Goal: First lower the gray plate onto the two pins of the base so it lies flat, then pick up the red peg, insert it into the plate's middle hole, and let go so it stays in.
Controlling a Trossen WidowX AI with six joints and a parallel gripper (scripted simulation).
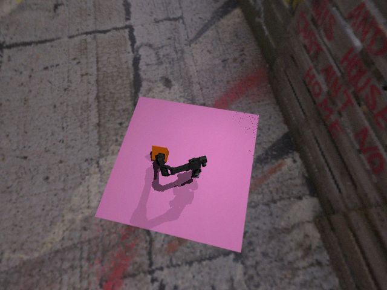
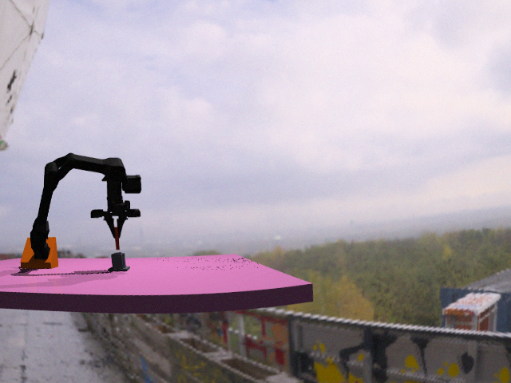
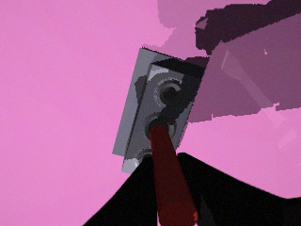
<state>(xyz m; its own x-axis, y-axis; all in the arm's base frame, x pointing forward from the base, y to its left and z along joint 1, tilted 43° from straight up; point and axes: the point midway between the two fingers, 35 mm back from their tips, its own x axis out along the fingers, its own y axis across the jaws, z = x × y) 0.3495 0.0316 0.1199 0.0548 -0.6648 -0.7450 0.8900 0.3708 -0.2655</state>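
My gripper is shut on the red peg, which points down nearly upright. In the exterior view the peg's lower end is a little above the gray block stack, with a narrow gap. The gray plate lies on top of the base and looks flat. In the wrist view the peg's far end covers part of the plate's middle hole. One outer hole is visible in shadow; the other is partly hidden by a finger. The pins are hard to make out.
The arm's orange mount stands on the pink table, left of the gray stack in the exterior view. The arm's shadow falls over part of the plate and the table beside it.
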